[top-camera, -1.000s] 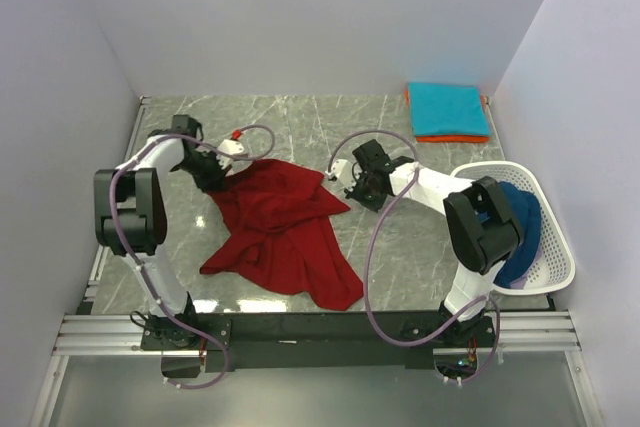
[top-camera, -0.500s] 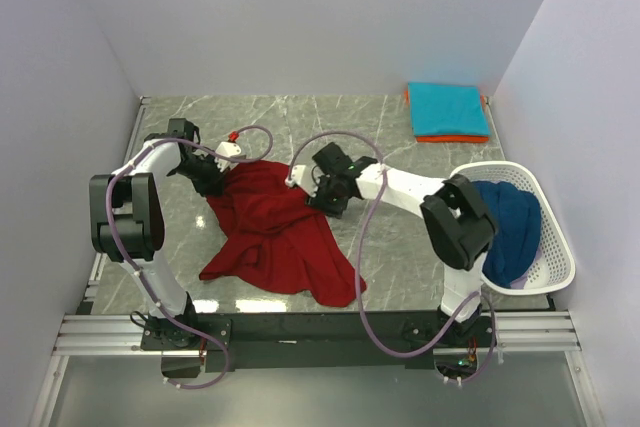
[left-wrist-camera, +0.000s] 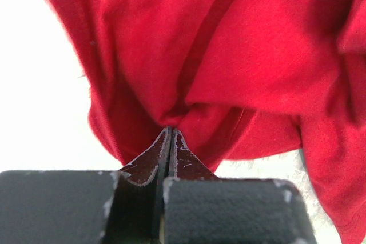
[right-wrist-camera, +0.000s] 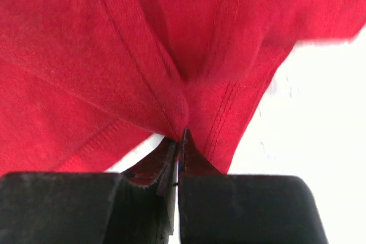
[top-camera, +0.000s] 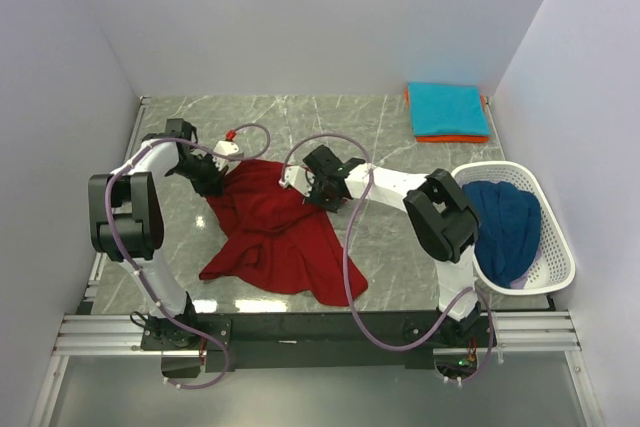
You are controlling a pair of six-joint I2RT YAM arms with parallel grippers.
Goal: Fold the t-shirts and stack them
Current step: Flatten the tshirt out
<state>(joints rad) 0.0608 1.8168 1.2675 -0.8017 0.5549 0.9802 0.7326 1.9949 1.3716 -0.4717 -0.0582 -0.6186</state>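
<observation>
One grey marbled worktop (top-camera: 400, 147) carries the crumpled dark red cloth t-shirt (top-camera: 275, 232) at its middle. The right tool (right-wrist-camera: 178, 138), clenched on the shirt's far right edge, has swept leftward toward the left tool (left-wrist-camera: 170, 134), clamped on the far left corner. The top edge has slackened, so flattening probably must restart.

Four t-shirts: dark red (top-camera: 275, 237), teal (top-camera: 448, 109), orange (top-camera: 450, 138), navy (top-camera: 505, 222); one basket (top-camera: 556, 252); two grippers (top-camera: 212, 181) (top-camera: 314, 192).

Marble table (top-camera: 400, 127): crumpled dark red t-shirt (top-camera: 275, 237), orange t-shirt (top-camera: 450, 138), white basket (top-camera: 556, 242).
</observation>
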